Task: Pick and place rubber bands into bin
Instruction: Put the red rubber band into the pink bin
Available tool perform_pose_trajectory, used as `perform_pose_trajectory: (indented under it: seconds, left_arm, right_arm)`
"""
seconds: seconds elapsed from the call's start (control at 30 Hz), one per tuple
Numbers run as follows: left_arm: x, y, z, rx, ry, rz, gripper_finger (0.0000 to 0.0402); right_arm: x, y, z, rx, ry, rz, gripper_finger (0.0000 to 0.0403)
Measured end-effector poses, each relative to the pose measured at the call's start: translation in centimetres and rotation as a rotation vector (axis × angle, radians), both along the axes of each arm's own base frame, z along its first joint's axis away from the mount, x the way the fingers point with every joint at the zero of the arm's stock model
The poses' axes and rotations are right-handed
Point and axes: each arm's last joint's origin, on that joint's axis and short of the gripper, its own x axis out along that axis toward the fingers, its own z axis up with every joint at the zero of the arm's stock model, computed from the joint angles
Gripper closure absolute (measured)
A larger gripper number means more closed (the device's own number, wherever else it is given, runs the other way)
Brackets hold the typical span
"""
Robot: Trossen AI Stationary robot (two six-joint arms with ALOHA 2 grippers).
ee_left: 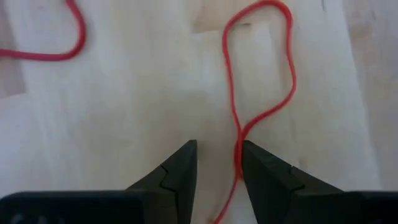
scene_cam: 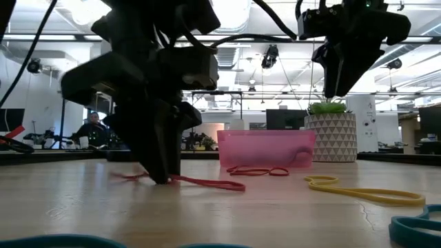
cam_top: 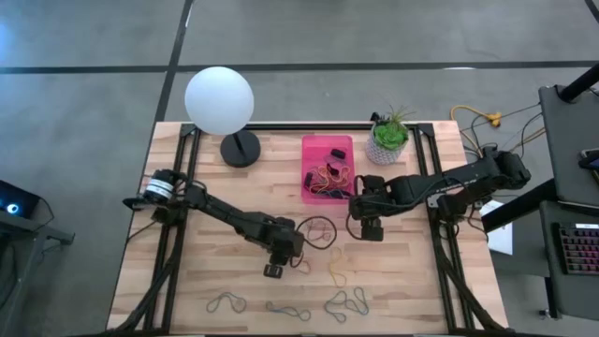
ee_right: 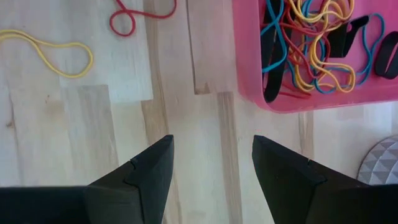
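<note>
Lamp (cam_top: pixel 219 101) and plant pot (cam_top: pixel 387 140) flank bin (cam_top: pixel 327 142) (front open).

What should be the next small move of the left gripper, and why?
Probably close the fingers. The left gripper is down at the table, fingers open, and the red rubber band runs between them. The right gripper waits open beside the bin.

The pink bin (cam_top: pixel 313 192), just beside the plant pot (cam_top: pixel 386 148), holds a tangle of bands (ee_right: pixel 311 46), while red (ee_left: pixel 261 74), yellow (scene_cam: pixel 365 191) and grey-green (cam_top: pixel 348 303) bands lie flat farther from the pot.
</note>
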Motion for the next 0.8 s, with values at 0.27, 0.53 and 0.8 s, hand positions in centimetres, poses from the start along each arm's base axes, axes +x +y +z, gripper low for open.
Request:
perform_pose_trajectory:
  seconds: [0.27, 0.53, 0.8]
  left_arm:
    - [0.2, 0.6, 0.0, 0.004, -0.005, -0.031, 0.0335]
    - [0.2, 0.6, -0.1, -0.015, 0.000, -0.036, 0.0397]
    - [0.6, 0.6, 1.0, 0.004, -0.038, -0.023, 0.0401]
  right_arm:
    - [-0.1, 0.0, -0.2, 0.001, 0.003, -0.007, 0.0197]
    - [0.0, 0.0, -0.1, 0.003, -0.006, -0.007, 0.0197]
    - [0.1, 0.0, -0.1, 0.006, -0.013, -0.013, 0.0197]
